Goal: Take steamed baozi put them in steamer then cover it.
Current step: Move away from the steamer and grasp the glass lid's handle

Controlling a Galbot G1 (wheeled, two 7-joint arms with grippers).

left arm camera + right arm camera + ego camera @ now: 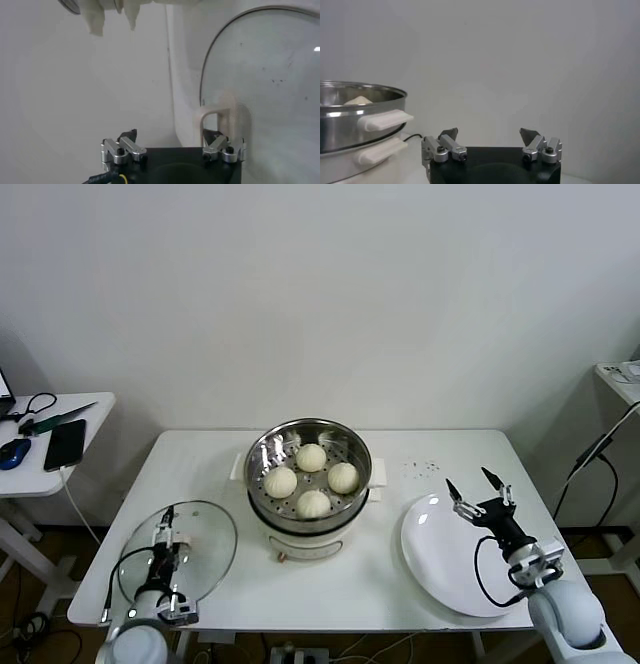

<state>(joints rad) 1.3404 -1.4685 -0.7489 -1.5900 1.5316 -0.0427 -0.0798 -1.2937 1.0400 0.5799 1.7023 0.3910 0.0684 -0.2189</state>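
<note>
- At the far left of the head view a side table (pixel 50 446) holds a phone (pixel 64 444), a mouse (pixel 14 452) and some cables; none of it belongs to the job.
- In the lower left of the head view the cover (pixel 205 536) lies flat on the white table (pixel 200 459), well to the left of the pot. Its white bar handle (pixel 217 119) shows in the left wrist view.
- The left gripper (pixel 168 559) hangs directly over the cover with its jaws spread wide and nothing between them. In the left wrist view the handle stands near one fingertip (pixel 210 136), not centred in the gap, so I judge a small sideways correction is needed before closing.
- In the middle of the head view sits the steamer (pixel 309 484), with all four steamed baozi (pixel 312 474) already on its perforated tray.
- The coming move looks like lifting the cover and carrying it rightward onto the steamer; the left arm is clearly the nearer one.
- At the lower right of the head view the plate (pixel 435 559) is bare. The right gripper (pixel 480 492) hovers above its far edge, jaws fully apart, holding nothing.
</note>
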